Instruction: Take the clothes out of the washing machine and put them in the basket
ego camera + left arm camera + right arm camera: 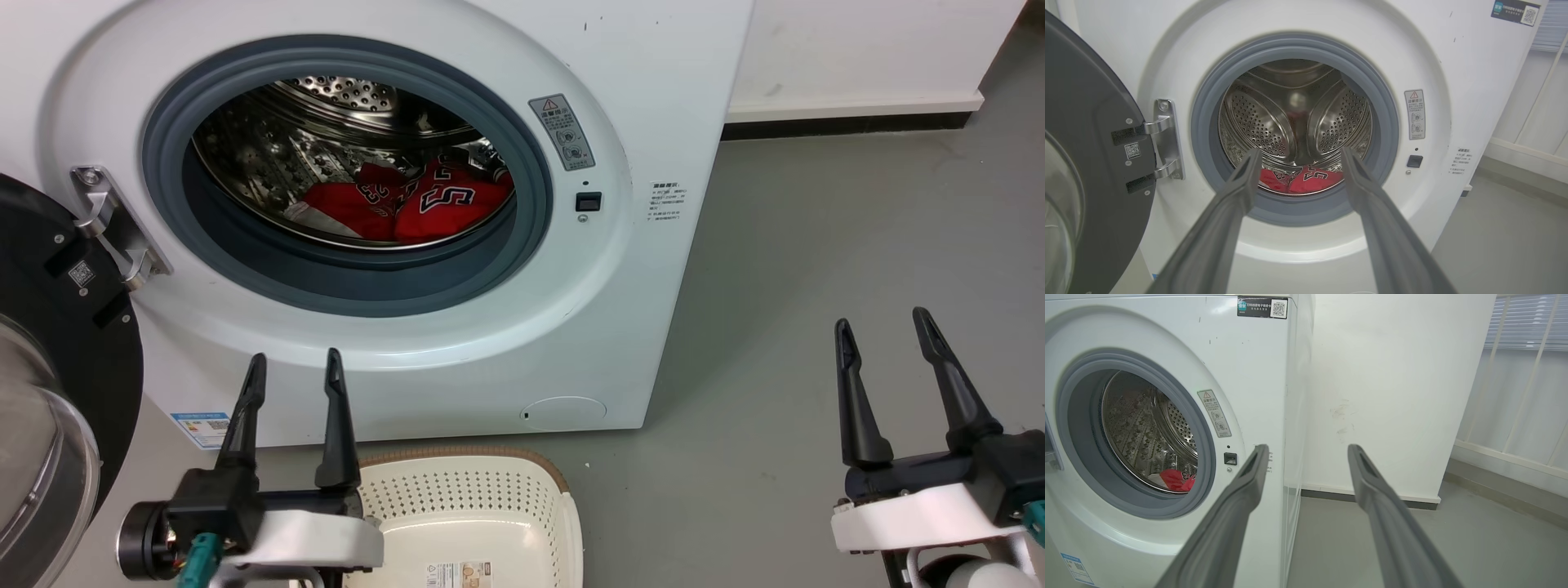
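Red clothes (412, 208) lie low inside the washing machine (653, 98), straight ahead of our left gripper (295, 357) (the nearer one); it and our right gripper (881, 318) gape empty.

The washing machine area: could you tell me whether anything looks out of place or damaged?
Nothing stands out: the washing machine door is open, red jerseys lie in the drum, the basket stands upright. Only faint scuffs mark the wall.
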Controlling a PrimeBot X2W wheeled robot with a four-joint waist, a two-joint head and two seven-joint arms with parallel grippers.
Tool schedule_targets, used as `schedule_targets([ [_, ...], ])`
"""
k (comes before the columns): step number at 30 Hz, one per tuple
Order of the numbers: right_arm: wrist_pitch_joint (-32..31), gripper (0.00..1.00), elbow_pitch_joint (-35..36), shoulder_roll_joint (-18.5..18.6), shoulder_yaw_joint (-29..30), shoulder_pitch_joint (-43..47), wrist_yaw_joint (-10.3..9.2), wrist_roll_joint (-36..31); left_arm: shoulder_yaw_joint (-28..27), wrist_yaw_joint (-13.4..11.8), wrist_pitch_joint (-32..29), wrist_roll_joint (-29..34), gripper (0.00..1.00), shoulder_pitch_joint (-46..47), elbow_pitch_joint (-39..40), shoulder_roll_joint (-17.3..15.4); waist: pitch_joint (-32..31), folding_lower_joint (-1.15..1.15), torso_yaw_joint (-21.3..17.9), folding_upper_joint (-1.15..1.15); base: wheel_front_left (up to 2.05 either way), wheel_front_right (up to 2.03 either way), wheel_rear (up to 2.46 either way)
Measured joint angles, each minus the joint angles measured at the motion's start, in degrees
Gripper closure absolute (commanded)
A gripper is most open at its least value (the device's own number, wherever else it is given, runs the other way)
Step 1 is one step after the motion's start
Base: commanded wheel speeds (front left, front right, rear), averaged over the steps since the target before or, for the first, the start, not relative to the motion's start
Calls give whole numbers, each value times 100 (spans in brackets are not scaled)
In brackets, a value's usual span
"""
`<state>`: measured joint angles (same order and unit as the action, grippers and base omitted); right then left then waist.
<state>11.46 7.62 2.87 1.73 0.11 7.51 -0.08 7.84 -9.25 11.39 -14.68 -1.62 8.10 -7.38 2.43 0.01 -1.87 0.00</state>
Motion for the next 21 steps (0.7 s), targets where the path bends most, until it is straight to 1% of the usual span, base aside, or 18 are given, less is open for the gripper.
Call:
schedule_targets([
  [1, 12, 0, 0, 0, -10, 0, 0, -51, 77, -10, 16, 148, 0, 1, -9, -75, 1, 0, -2, 0, 0, 0, 0],
  [3, 29, 0, 1, 1, -34, 9, 0, -172, 229, -162, 46, 422, 0, 10, 36, -199, 3, 0, -7, 0, 0, 0, 0],
  [5, 64, 0, 18, 1, -46, 15, 0, -275, 347, -321, 66, 455, 0, 9, 41, -218, 7, 0, -10, 0, 0, 0, 0],
  [7, 75, 0, 44, 1, -46, 17, 0, -356, 457, -389, 93, 492, 0, 9, 41, -290, 16, 0, -14, 0, 0, 0, 0],
  [10, 120, 0, 67, 1, -37, 19, 0, -414, 485, -390, 124, 432, 0, 8, 20, -296, 22, 0, -17, 0, 0, 0, 0],
  [13, 152, 0, 78, 1, 5, 26, 0, -404, 392, -360, 158, 419, 0, 8, 104, -241, 26, 0, -20, 0, 0, 0, 0],
  [14, 164, 0, 73, 1, 31, 37, 0, -377, 327, -287, 171, 365, 0, 4, 112, -194, 27, 0, -21, 0, 0, 0, 0],
  [16, 188, 0, 31, 2, 85, 62, 0, -245, 210, -56, 193, 266, 0, -37, 103, -81, 25, 0, -25, 0, 0, 0, 0],
  [20, 221, 0, -291, 1, 214, 159, 0, 241, -87, 532, 242, 232, 0, -132, -48, 103, 5, 0, -35, 0, 0, 0, 0],
  [21, 238, 0, -322, 5, 234, 164, -1, 214, -156, 670, 243, 235, 0, -176, -116, 152, -1, 0, -35, 0, 0, 0, 0],
])
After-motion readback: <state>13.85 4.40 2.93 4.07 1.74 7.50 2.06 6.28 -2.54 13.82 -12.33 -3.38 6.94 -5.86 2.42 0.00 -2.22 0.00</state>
